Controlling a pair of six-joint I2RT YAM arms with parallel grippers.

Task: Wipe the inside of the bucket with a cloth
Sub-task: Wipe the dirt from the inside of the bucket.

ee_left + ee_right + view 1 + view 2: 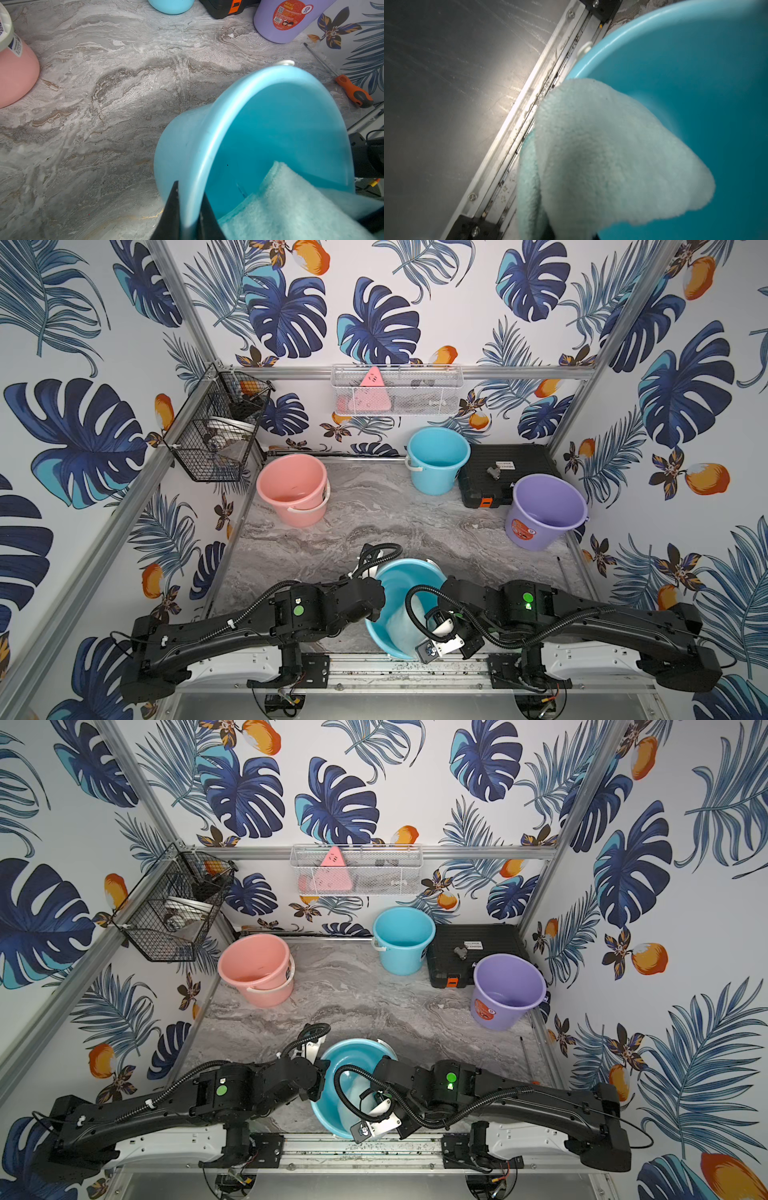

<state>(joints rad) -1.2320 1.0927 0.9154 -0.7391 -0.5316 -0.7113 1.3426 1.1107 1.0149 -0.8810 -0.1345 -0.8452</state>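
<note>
Cannot see the near teal bucket whole in both top views: both flanks lost under the two wrists, floor masked by the cloth. Cannot find the fingertips of the right gripper: buried under blurred cloth in the right wrist view, bar a dark sliver at the edge. See only two dark tips of the left gripper, astride the bucket's rim; rest cut off at the edge of the left wrist view. Cannot name the contents of the black wire basket, nor the grey things behind the white mesh basket. Cannot read the print on the cropped purple bucket.
</note>
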